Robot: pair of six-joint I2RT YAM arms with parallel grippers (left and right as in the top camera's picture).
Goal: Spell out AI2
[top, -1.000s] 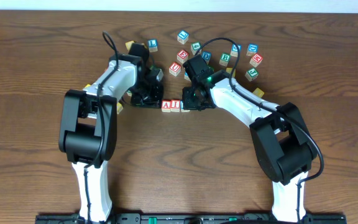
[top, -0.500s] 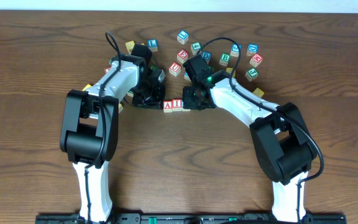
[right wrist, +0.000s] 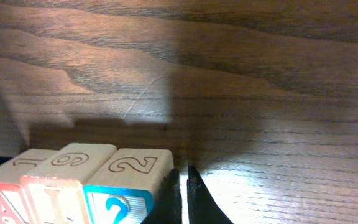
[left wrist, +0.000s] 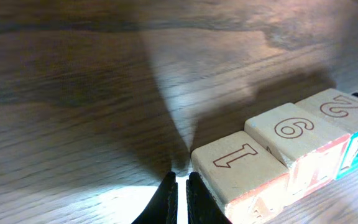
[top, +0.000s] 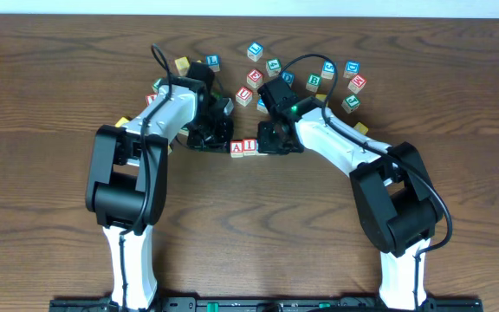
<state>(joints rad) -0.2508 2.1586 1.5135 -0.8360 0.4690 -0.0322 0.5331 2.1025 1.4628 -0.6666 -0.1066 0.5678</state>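
Three blocks in one straight row, sides touching, on the table (top: 50,104): A block (top: 237,148), I block (top: 249,146), 2 block (right wrist: 132,177). Top faces read A, I, 2.

- A block: touching the I block on its left arm side. Side face shows a 1.
- 2 block: touching the I block on the other side, top face blue. In the overhead view it is mostly hidden under the right arm.
- I block side: a 6 or 9, cannot tell which.
- Left gripper (left wrist: 180,180): down at table level just beyond the A block, at the row's end. Jaws drawn together to a thin slit, holding nothing.
- Right gripper (right wrist: 183,175): low beside the 2 block at the opposite end of the row from the A block. Jaws likewise nearly closed, nothing between them.
- Loose blocks (top: 314,82): scattered on the far side of the I block, apart from the row.
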